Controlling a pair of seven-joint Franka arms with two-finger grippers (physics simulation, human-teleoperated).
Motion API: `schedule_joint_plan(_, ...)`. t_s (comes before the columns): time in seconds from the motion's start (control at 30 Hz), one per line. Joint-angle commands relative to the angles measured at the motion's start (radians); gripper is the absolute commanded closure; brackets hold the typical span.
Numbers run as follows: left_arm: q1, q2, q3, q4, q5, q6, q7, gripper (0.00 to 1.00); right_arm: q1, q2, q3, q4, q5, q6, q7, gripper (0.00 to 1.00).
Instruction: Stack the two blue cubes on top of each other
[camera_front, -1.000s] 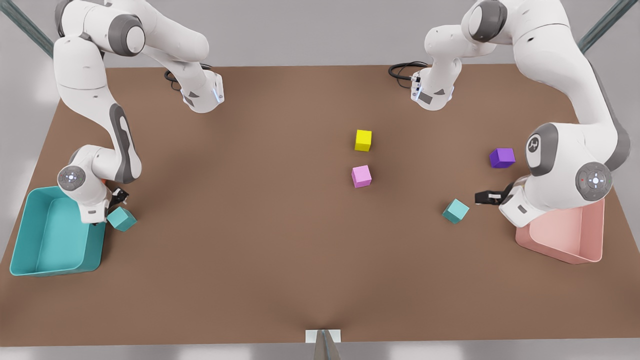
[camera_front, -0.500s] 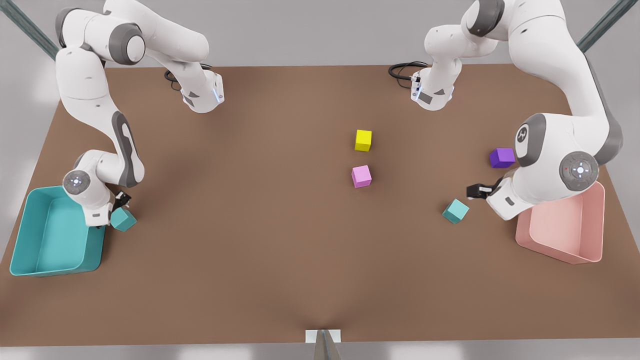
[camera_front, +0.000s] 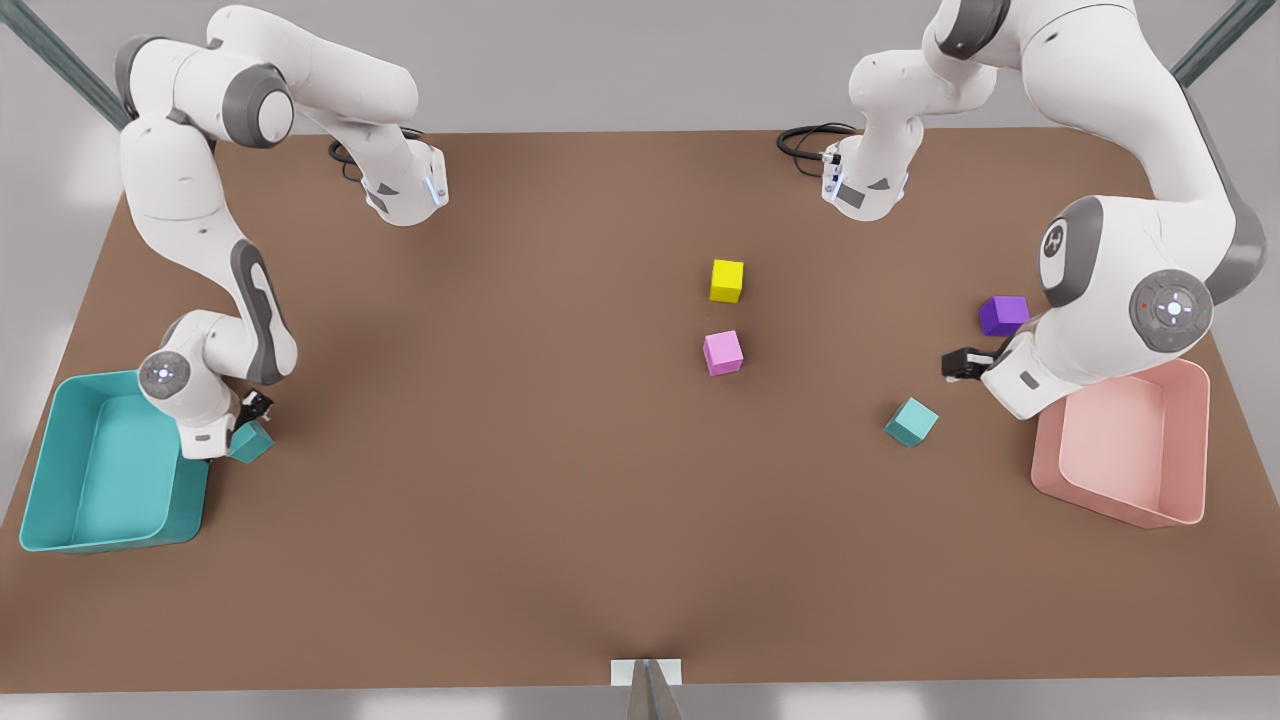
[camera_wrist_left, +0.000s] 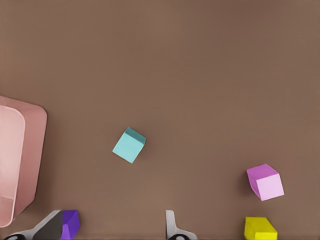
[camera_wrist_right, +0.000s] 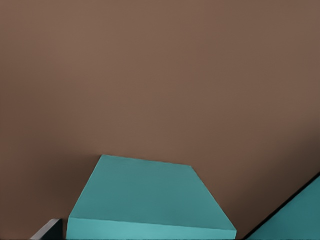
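Tabletop of brown matte board (camera_front: 560, 480) fills the front view. At that view's left, the right gripper (camera_front: 250, 415) sits low over one small teal cube (camera_front: 251, 441) just beside the large teal bin (camera_front: 60, 470); whether its fingers are apart or together cannot be told. At the right, the left gripper (camera_front: 958, 362) hovers between the purple cube (camera_front: 1003, 315) and the other small teal cube (camera_front: 911, 421), near a pink bin (camera_front: 1190, 440). A yellow cube (camera_front: 727, 280) and a pink cube (camera_front: 722, 352) lie mid-table.

The left wrist view shows that free teal cube (camera_wrist_left: 129, 145) beyond spread fingers (camera_wrist_left: 172, 227).

The right wrist view shows the other teal cube (camera_wrist_right: 150, 200) close up.
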Motion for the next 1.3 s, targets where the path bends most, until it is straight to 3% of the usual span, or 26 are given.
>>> schedule_joint_plan(0.0,0.001,0.007,0.000,0.000,0.000,0.000,-0.015,0.00,0.000,0.002,-0.001,0.007,0.012,0.007,-0.006,0.07)
schedule_joint_plan(0.03,0.000,0.010,0.000,-0.003,0.000,0.000,-0.015,0.00,-0.001,0.019,-0.001,0.022,0.019,0.006,-0.006,0.38)
schedule_joint_plan(0.07,0.000,0.009,0.000,-0.003,0.000,-0.001,-0.015,0.00,-0.001,0.016,-0.001,0.024,0.021,0.001,-0.009,0.48)
schedule_joint_plan(0.2,0.000,0.007,0.000,-0.002,0.001,-0.005,-0.015,0.00,-0.001,-0.001,-0.001,0.022,0.021,-0.016,-0.010,0.64)
schedule_joint_plan(0.3,0.004,0.007,0.000,-0.002,0.003,-0.006,-0.015,0.00,0.009,-0.064,0.002,0.058,0.021,-0.172,-0.015,0.79)
schedule_joint_plan(0.4,0.006,0.006,0.000,0.000,0.004,-0.006,-0.012,0.00,0.032,-0.178,0.021,0.061,0.021,-0.344,-0.016,0.79)
schedule_joint_plan(0.5,0.004,0.010,0.000,-0.002,0.003,0.000,-0.013,0.00,0.095,-0.258,0.102,0.172,0.110,-0.617,-0.007,0.79)
schedule_joint_plan(0.6,-0.002,0.009,0.000,0.002,-0.002,-0.003,-0.018,0.00,0.327,-0.248,0.105,0.418,0.168,-0.818,0.057,0.79)
schedule_joint_plan(0.67,-0.006,0.006,0.000,0.008,0.000,-0.006,-0.018,0.00,0.514,-0.227,0.120,0.564,0.180,-0.856,0.226,0.79)
schedule_joint_plan(0.8,0.016,-0.036,-0.002,-0.037,0.011,0.001,-0.004,0.00,0.842,-0.047,0.153,0.866,0.220,-0.856,0.513,0.79)
schedule_joint_plan(0.9,0.121,-0.059,-0.005,-0.225,0.021,0.236,0.306,0.00,0.956,0.169,0.191,1.049,0.220,-0.738,0.718,0.79)
schedule_joint_plan(0.93,0.121,-0.100,-0.029,-0.363,0.083,0.359,0.329,0.00,0.973,0.203,0.205,1.053,0.220,-0.654,0.747,0.79)
schedule_joint_plan(0.97,0.130,-0.097,-0.034,-0.399,0.095,0.394,0.429,0.00,0.980,0.282,0.206,1.120,0.219,-0.622,0.784,0.79)
schedule_joint_plan(1.07,0.150,-0.067,-0.059,-0.495,0.081,0.538,0.498,0.00,0.994,0.462,0.197,1.193,0.219,-0.412,0.833,0.79)
schedule_joint_plan(1.27,0.127,-0.005,-0.109,-0.583,0.098,0.652,0.505,0.00,0.994,0.605,0.163,1.239,0.217,-0.252,0.881,0.79)
